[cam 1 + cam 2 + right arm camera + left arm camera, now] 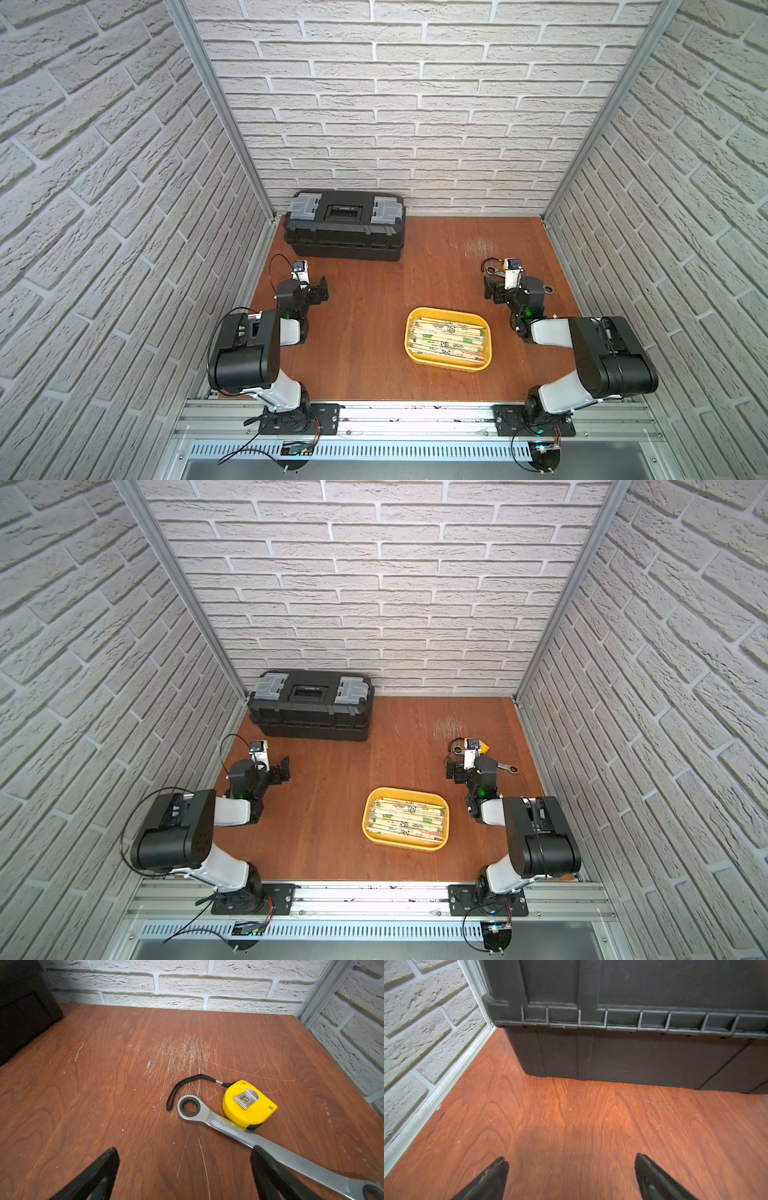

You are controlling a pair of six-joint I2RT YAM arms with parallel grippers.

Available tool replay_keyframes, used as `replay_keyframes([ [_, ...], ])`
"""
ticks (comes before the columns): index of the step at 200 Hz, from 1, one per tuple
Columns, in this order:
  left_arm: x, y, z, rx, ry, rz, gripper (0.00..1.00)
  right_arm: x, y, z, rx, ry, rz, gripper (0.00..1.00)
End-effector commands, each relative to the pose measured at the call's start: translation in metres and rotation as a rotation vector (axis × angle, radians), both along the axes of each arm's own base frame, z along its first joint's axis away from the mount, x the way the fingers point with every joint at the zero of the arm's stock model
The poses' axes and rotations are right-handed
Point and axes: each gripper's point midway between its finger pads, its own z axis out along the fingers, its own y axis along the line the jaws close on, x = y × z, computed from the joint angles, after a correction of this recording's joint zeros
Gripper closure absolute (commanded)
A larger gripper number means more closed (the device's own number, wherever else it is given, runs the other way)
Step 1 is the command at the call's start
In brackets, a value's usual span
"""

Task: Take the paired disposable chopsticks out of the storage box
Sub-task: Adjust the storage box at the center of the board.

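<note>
Right gripper (pixel 184 1148) and left gripper (pixel 571 1157) hang with jaws apart, both empty.
The reach looks to be the step in hand: the paired disposable chopsticks (pixel 448 338) fill the storage box (pixel 440 311), lower right of centre in both top views, near the right gripper. Best to cross one top sleeve mid-length and pinch lightly, as slick plastic may slip. Black toolbox (pixel 344 230), upper left on the counter (pixel 365 324), is closed, its contents hidden.

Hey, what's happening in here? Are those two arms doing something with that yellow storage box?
Nothing is being handled yet. The left gripper and right gripper hang open and empty at either side of the table. The yellow storage box sits nearer the right gripper, full of sleeved chopsticks; none lies outside it. A black toolbox stands closed at the back, and a wrench and tape measure lie by the right gripper.
</note>
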Motion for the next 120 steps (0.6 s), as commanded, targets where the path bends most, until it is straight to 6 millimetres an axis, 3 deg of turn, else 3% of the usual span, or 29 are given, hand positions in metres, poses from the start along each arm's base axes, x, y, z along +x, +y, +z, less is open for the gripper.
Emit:
replay_keyframes([
  [1, 0.0066, 0.0009, 0.0098, -0.007, -0.035, -0.016, 0.02, 0.0025, 0.0019, 0.0136, 0.001, -0.058, 0.010, 0.01],
  [120, 0.0077, 0.0061, 0.0092, -0.010, -0.026, 0.016, 0.02, 0.0031, -0.0037, 0.0169, 0.000, -0.067, -0.023, 0.01],
])
